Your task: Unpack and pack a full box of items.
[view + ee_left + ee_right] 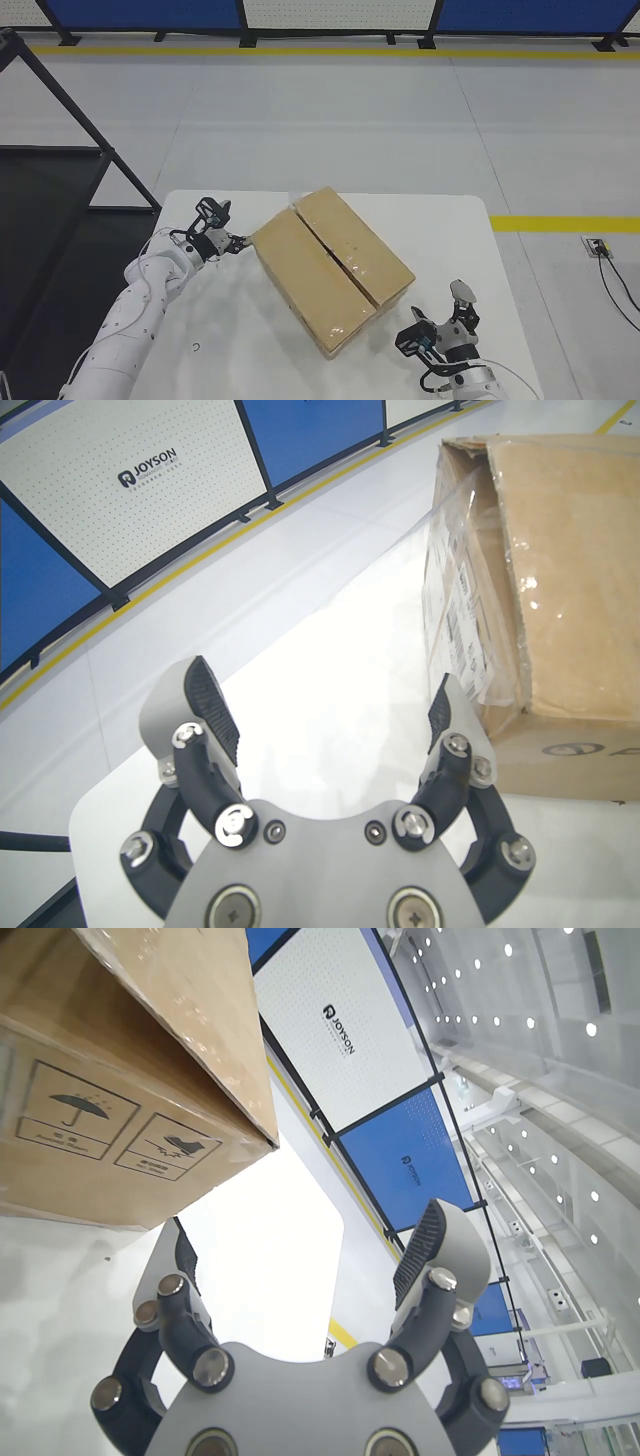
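Observation:
A closed brown cardboard box lies diagonally across the white table, its top flaps unsealed, with a dark gap along the centre seam. My left gripper stands open just off the box's left corner, with nothing between its fingers. In the left wrist view the left gripper has one pad close beside the labelled end of the box, where loose clear tape hangs. My right gripper is open near the box's front right corner. In the right wrist view the right gripper sits just below the box.
A small dark ring-shaped bit lies on the table at the front left. A black metal frame stands left of the table. Bare tabletop lies to the right of the box. Blue and white panels fence the far floor.

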